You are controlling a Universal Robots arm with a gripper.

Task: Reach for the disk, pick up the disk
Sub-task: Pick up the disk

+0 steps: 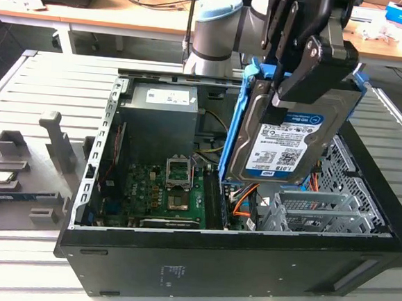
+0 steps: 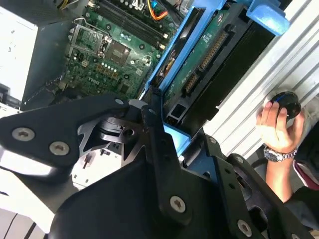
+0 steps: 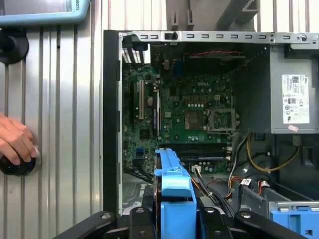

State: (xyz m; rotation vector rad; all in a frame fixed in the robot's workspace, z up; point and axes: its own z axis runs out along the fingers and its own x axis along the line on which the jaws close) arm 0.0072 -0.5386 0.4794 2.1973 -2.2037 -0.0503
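One hand (image 1: pixel 300 85) on my arm is clamped shut on the disk (image 1: pixel 285 140), gripping its upper edge so it hangs upright, label facing the exterior view. I see it lifted above the open computer case (image 1: pixel 247 266), over the drive cage (image 1: pixel 321 212). A person's hand (image 2: pixel 276 127) rests on a black knob beside the case.

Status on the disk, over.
Tool shut on disk. Disk lifted, upright above the open case. Hand on a black knob beside the case.
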